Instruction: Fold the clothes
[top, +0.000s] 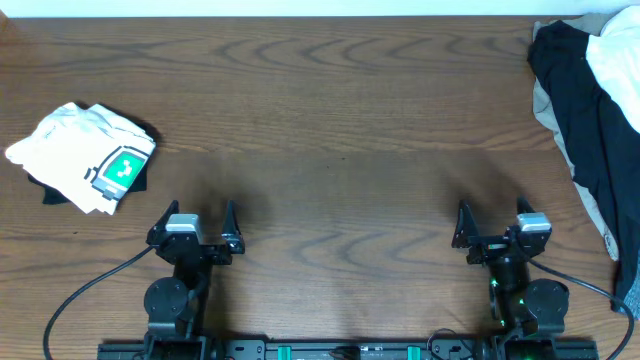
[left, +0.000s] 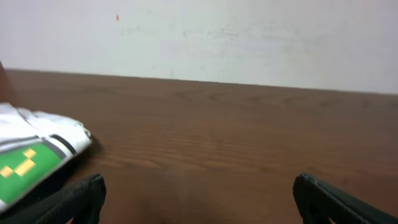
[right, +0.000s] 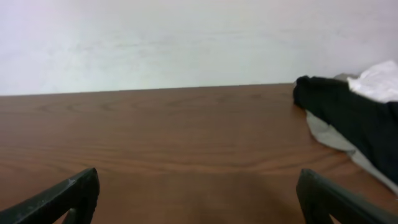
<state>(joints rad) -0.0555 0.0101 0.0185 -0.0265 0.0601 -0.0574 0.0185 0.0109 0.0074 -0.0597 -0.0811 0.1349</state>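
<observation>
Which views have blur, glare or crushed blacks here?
Overhead: sharp and evenly lit, with faint soft shadows on the table ahead of the left gripper and right gripper; the trousers read as flat black and are cropped at the frame edge. Left wrist: its own fingers are blurred, white shirt soft. Right wrist: soft too, no glare, trousers featureless.

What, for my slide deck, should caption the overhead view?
Idle: left end effector and right end effector open; dark trousers heaped at right, white shirt at left.
</observation>
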